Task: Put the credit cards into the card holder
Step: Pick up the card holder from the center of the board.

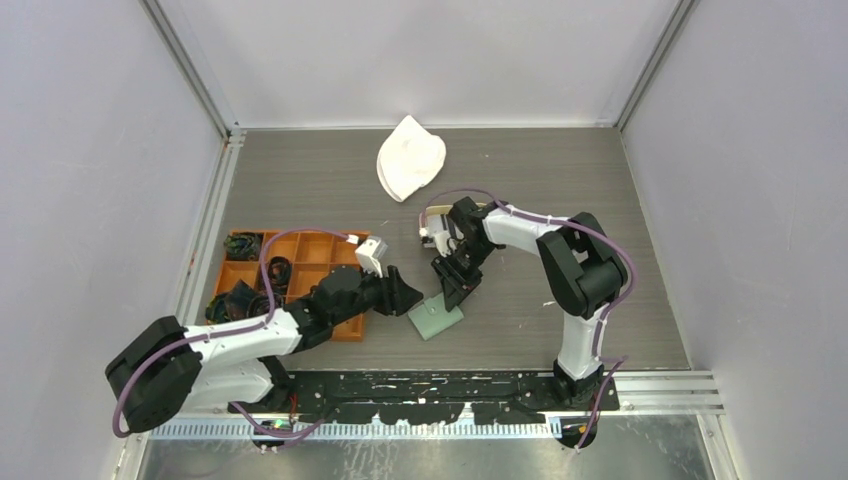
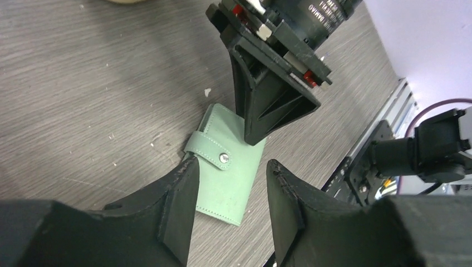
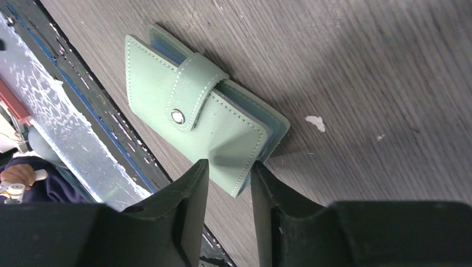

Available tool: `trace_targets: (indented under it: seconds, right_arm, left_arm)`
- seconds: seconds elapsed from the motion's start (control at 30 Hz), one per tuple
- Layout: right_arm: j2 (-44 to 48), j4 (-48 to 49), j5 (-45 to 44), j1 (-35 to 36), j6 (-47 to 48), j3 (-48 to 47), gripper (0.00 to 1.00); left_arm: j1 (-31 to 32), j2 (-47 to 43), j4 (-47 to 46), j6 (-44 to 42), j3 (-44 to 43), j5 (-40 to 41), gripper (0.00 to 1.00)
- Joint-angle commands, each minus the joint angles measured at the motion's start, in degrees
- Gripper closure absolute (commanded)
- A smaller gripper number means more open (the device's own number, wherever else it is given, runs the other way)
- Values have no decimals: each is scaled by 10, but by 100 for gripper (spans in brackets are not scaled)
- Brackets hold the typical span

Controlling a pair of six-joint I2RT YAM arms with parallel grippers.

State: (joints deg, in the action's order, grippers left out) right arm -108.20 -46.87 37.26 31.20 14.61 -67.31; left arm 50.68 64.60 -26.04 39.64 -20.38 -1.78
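The sage-green card holder point(image 1: 435, 320) lies flat and snapped shut on the table between the arms, also in the left wrist view point(image 2: 228, 183) and the right wrist view point(image 3: 161, 94). My right gripper point(image 1: 455, 292) points down on its far corner, jaws a narrow gap apart, tips point(image 3: 229, 166) straddling that corner and holding nothing; it also shows in the left wrist view point(image 2: 259, 130). My left gripper point(image 1: 408, 297) is open and empty just left of the holder, fingers either side of it in its own view point(image 2: 231, 165). No credit cards are in view.
An orange compartmented tray point(image 1: 300, 250) with dark small parts sits under the left arm. A white cloth-like object point(image 1: 410, 158) lies at the back. A tan edge point(image 1: 490, 207) peeks from behind the right wrist. A black rail point(image 1: 450, 385) runs along the near table edge.
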Motion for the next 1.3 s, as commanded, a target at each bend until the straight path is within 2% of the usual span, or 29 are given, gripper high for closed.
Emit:
trace_targets:
  seconds: [0.0,0.1,0.23,0.3,0.5,0.7,0.8,0.9,1.1,1.27]
  right_arm:
    - [-2,-4,-9,10,-8,-26,64]
    - [-6,-1,-16,10,-13,-27,73]
    - [1,-5,-4,10,-8,-33,93]
    - [11,-12,6,10,9,-35,99]
    - [75,-49,60,10,144,-21,99]
    - [181,-113,107,10,368,28,99]
    - [215,-116,109,10,406,42,99]
    - [232,-125,114,10,433,46,99]
    - [251,-151,153,9,476,50,99]
    - [257,-172,173,10,500,47,99]
  left_arm:
    - [7,16,53,-22,-25,-12,50]
    - [8,23,64,-16,-21,-12,46]
    - [8,24,61,6,-10,-13,42]
    - [8,19,56,15,-3,-13,40]
    - [8,-30,25,11,27,-24,37]
    - [8,-93,-99,-43,104,-69,36]
    - [8,-106,-124,-58,120,-94,35]
    - [8,-93,-152,-64,119,-125,34]
    - [10,-4,-263,-84,119,-156,12]
    - [11,81,-350,-144,119,-159,4]
